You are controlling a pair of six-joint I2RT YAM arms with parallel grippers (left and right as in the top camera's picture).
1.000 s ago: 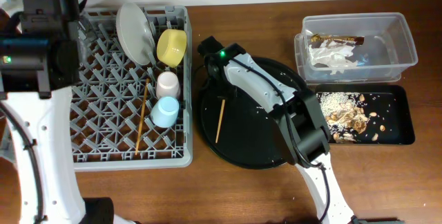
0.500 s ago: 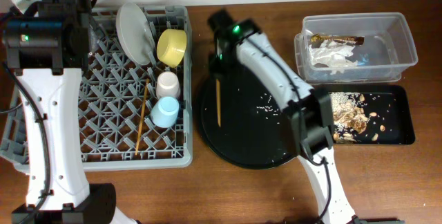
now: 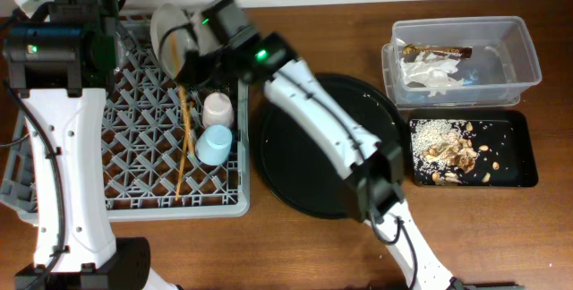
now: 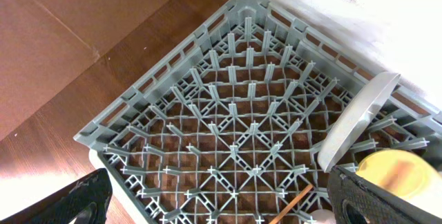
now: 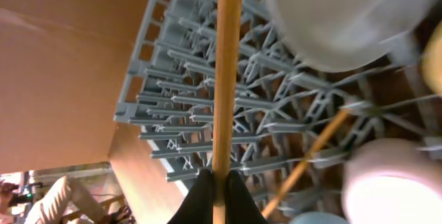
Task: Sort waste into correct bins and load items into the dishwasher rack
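Pinching a chopstick (image 5: 226,79), my right gripper (image 5: 219,184) has swung left from the round black tray (image 3: 295,183) over the dishwasher rack (image 3: 134,156); my left gripper (image 4: 221,207) gapes empty.

Above the right end effector (image 5: 218,186), the thin wooden chopstick (image 5: 226,79) it pinches runs out past the view's top edge. Up and to its right the pale grey round plate (image 5: 345,16) is blurred and cropped, and at lower right so is the small pink cup (image 5: 390,182). Overhead, its arm (image 3: 304,111) covers the yellow bowl (image 4: 376,165), seen blurred from the right wrist.
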